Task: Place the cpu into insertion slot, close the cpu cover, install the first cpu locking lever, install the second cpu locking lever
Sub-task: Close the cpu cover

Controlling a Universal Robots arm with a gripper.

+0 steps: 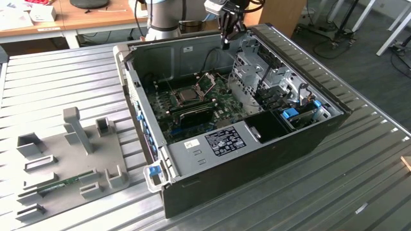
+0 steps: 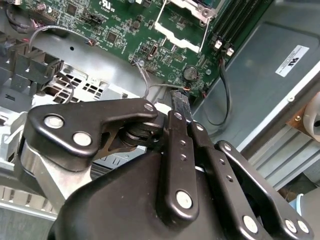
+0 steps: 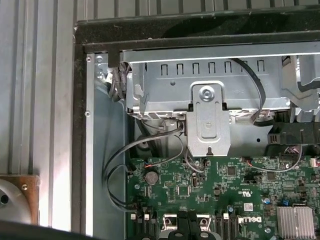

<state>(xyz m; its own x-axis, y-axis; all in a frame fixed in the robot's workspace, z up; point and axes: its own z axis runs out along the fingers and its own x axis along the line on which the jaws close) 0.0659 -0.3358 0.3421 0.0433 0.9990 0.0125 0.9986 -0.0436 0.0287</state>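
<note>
Black case [image 1: 257, 168]: green motherboard [image 1: 224, 102], perhaps cpu [image 1: 189, 95]

Count on inspection: one computer case [image 1: 257, 166], one motherboard [image 1: 222, 105], one insertion slot [image 1: 188, 95], one cpu cover [image 1: 207, 81], one grey fixture plate [image 1: 61, 161].

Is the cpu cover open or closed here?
Open: the cover stands tilted up beside the slot, not lying over it.

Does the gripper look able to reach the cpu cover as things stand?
Probably yes: the gripper hangs over the open case, and nothing seems to lie above the cpu cover.
</note>
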